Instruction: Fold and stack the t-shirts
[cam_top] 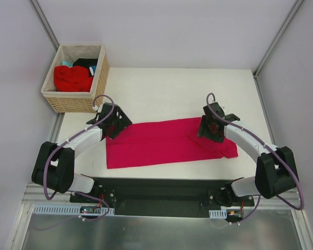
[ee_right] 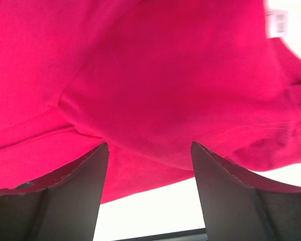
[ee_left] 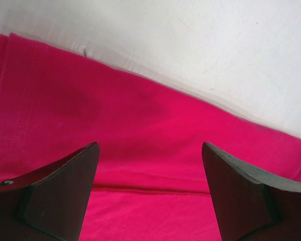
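While both arms hang low over the table, the crimson-pink t-shirt lies flat near its front edge as a long strip, apparently folded lengthwise.

The left gripper is over the strip's far left corner, fingers spread wide, nothing between them. The right gripper is over the right end, near the neck label, fingers likewise spread and empty.

Judgement: a fold is in hand, the grasp not yet made. Next, the right gripper alone must drop and pinch the loose cloth at its end, then adjust it without skewing the strip.

The red t-shirt, black t-shirt and teal t-shirt wait in the wicker basket, far left.

Unclear: whether fingertips touch cloth, and how many layers there are. The right arm hides the sleeve area from above. The black and teal pieces are mostly buried.
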